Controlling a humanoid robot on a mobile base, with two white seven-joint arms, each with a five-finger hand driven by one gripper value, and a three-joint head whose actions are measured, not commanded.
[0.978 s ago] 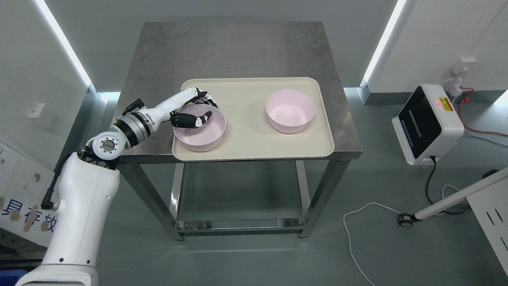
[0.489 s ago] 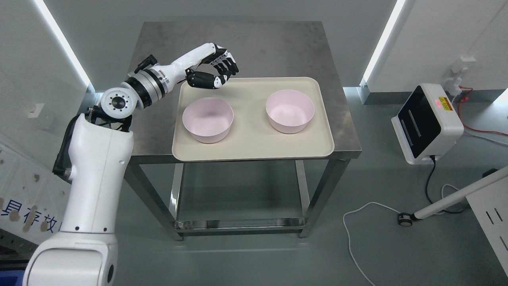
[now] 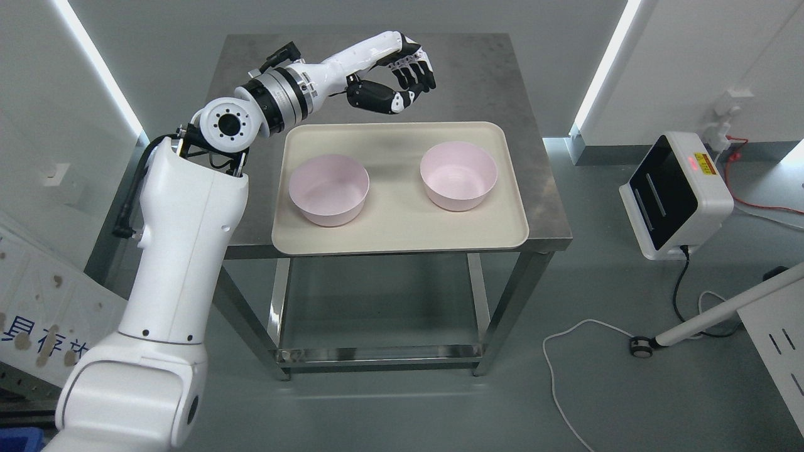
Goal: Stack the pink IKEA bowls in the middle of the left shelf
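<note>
Two pink bowls stand upright and apart on a beige tray [image 3: 402, 242]: the left bowl [image 3: 328, 189] and the right bowl [image 3: 458, 176]. The tray lies on a steel table [image 3: 377, 69]. My left hand [image 3: 405, 85] hovers high above the table's far side, behind the tray and between the two bowls. Its black fingers [image 3: 418, 72] are loosely curved and hold nothing. The left arm reaches up from the lower left. No right arm shows.
A white device with a black screen [image 3: 675, 198] sits on the floor at right, with cables [image 3: 565, 370] trailing near it. A white pole on a castor [image 3: 703, 323] lies at lower right. A lower rail [image 3: 377, 355] joins the table's legs.
My left hand let go of the left bowl, which shifted slightly on the tray. The hand then rose and swung right and toward the table's back.
</note>
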